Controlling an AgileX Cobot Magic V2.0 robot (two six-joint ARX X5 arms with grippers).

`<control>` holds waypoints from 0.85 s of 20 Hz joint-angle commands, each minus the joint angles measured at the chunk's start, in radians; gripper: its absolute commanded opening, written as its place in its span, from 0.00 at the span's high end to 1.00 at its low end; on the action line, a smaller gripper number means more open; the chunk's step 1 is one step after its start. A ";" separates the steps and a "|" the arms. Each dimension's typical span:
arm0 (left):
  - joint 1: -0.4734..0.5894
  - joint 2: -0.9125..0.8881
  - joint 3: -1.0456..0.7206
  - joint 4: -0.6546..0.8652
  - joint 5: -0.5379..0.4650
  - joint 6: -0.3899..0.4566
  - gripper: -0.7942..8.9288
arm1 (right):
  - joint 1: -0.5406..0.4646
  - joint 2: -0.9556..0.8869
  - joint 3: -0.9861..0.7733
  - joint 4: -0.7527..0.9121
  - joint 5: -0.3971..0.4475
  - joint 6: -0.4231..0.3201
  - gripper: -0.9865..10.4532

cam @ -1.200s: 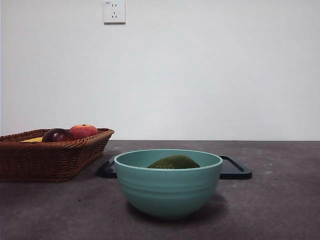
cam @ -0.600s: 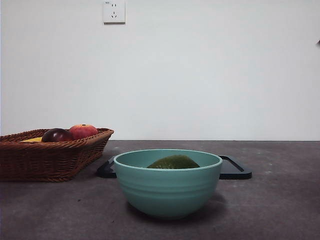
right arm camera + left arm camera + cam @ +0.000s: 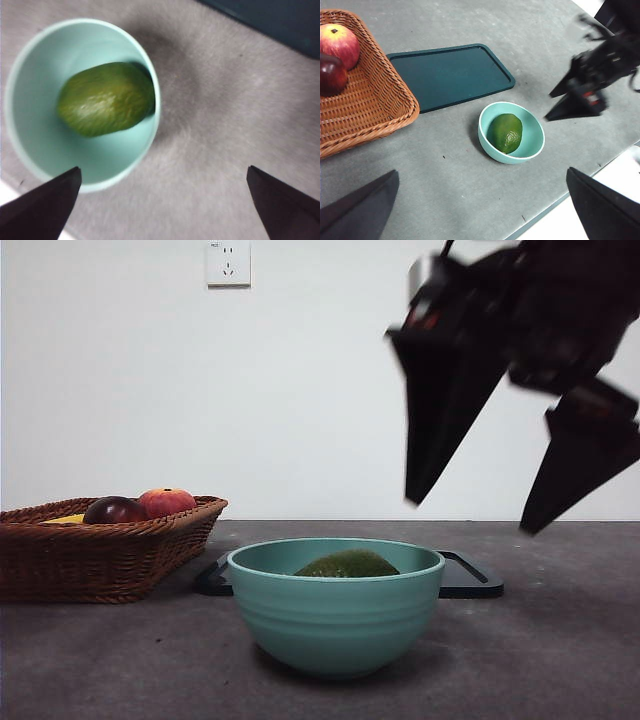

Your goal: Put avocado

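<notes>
Green avocado (image 3: 348, 564) in bowl (image 3: 336, 620), right gripper (image 3: 470, 517) above, apart.

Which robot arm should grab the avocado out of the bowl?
Probably the right. Its end effector hangs open beside the bowl, close above the avocado. The left end effector is open too, but higher and farther away.

avocado (image 3: 347, 564) mostly behind bowl (image 3: 336, 620) rim, right hand (image 3: 478, 515) motion-blurred

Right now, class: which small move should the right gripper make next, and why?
Probably shift sideways over the bowl, then descend. The right gripper, jaws open, hangs above and beside the rim, while the avocado lies ungripped inside. The left gripper waits farther off.
</notes>
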 commanded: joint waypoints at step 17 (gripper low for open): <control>-0.008 0.000 0.006 0.014 -0.006 0.008 0.34 | 0.021 0.237 0.037 0.165 0.002 0.108 0.90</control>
